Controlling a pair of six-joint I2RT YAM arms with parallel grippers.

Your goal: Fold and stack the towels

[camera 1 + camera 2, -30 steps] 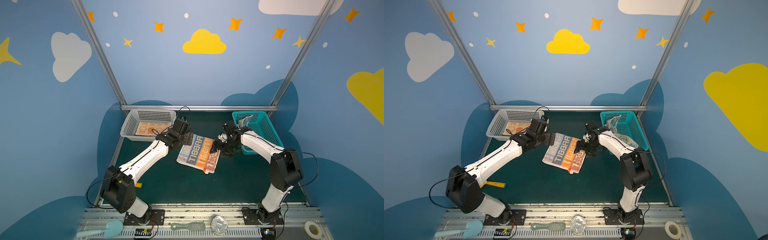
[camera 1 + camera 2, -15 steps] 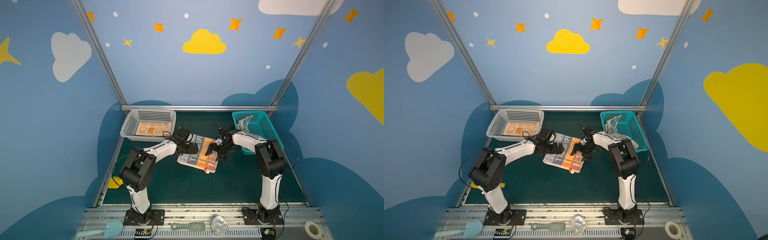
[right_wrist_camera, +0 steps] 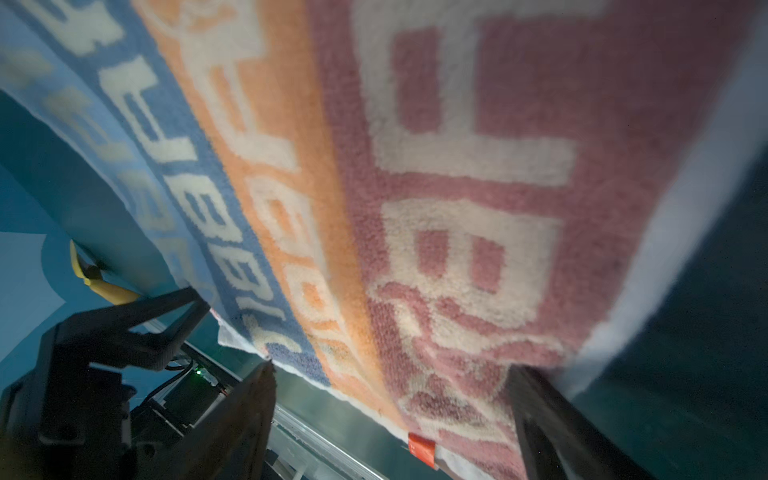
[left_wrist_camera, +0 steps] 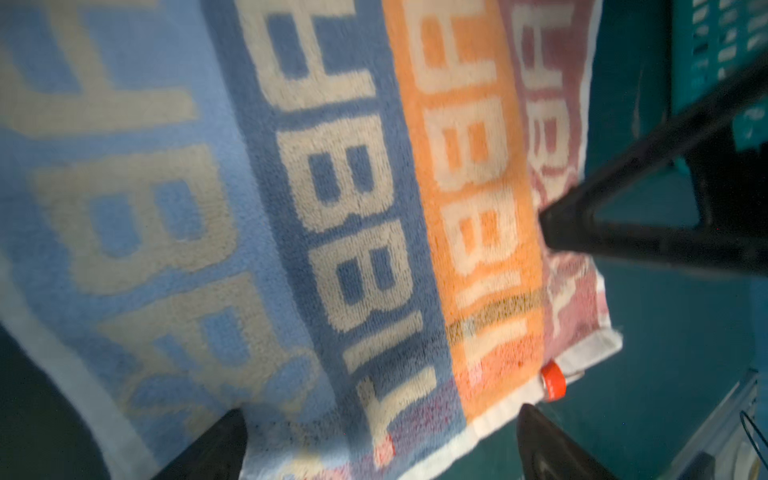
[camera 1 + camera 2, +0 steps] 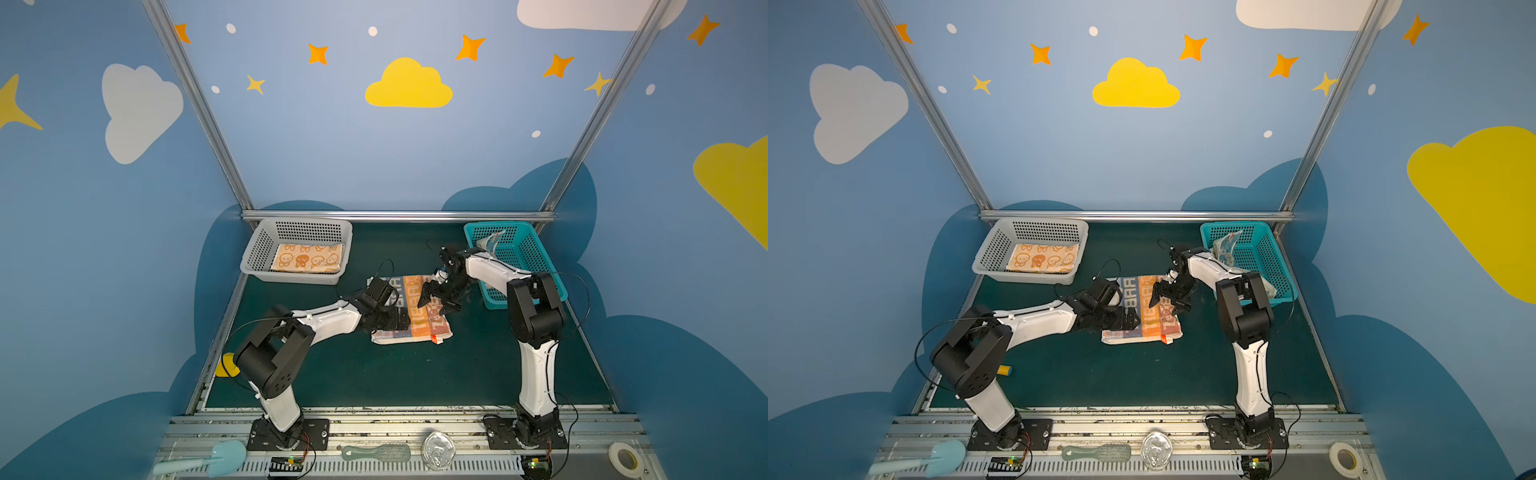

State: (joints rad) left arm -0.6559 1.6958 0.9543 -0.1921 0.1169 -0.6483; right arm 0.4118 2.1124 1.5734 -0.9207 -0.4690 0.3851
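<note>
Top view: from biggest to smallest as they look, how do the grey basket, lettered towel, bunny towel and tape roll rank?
1. grey basket
2. lettered towel, though partly covered
3. bunny towel
4. tape roll, smallest even though nearest the camera

top views: even lt, edges warped | wrist views: dim, towel (image 4: 340, 199) blurred

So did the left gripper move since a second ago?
Yes. The left gripper moved away from the grey basket, toward the front, and is now over the lettered towel, at its near edge.
</note>
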